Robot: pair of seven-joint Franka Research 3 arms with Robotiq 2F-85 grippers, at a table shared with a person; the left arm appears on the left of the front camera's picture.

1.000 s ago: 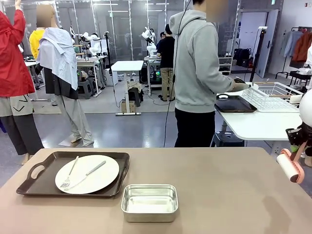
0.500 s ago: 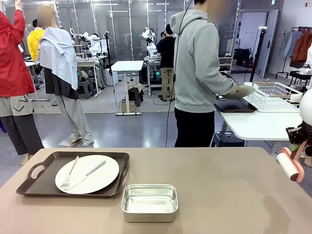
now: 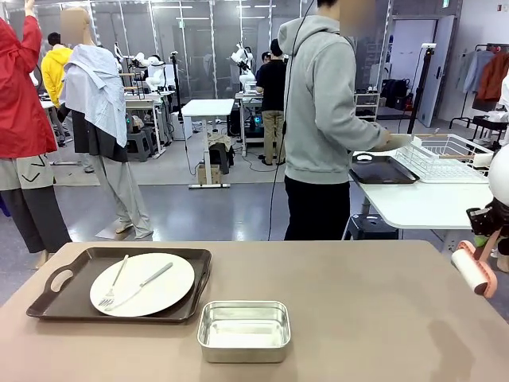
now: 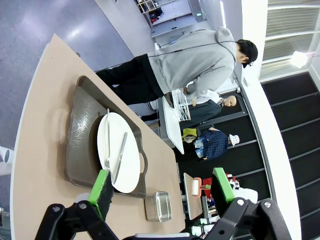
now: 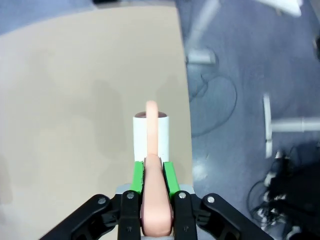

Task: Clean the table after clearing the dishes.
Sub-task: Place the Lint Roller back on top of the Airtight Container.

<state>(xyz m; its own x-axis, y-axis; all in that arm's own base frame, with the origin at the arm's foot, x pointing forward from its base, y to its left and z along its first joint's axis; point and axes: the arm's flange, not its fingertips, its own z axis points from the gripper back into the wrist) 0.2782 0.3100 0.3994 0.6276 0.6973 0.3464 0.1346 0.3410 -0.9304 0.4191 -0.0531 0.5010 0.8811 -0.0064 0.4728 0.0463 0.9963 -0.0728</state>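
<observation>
On the taupe table (image 3: 358,318), a dark brown tray (image 3: 71,278) at the left carries a white plate (image 3: 163,293) with a fork (image 3: 115,282) and a knife (image 3: 149,281). At the table's right edge my right gripper (image 3: 483,227) is shut on the pink handle of a white lint roller (image 3: 471,274), held well above the tabletop. The right wrist view has the gripper (image 5: 152,177) clamped on that handle, with the roll (image 5: 151,135) over the table's edge. High above the table (image 4: 40,125), my left gripper (image 4: 162,187) stands open and holds nothing, pointing nearly level out past the tray (image 4: 80,130) and plate (image 4: 117,150).
A small steel pan (image 3: 243,330) sits at the front middle of the table. Behind it a person in a grey hoodie (image 3: 322,119) stands turned toward a white side table (image 3: 421,203) bearing another dark tray (image 3: 382,171) and a wire rack (image 3: 445,155).
The person's hand has shifted slightly over the side table. My right gripper and the lint roller have barely moved.
</observation>
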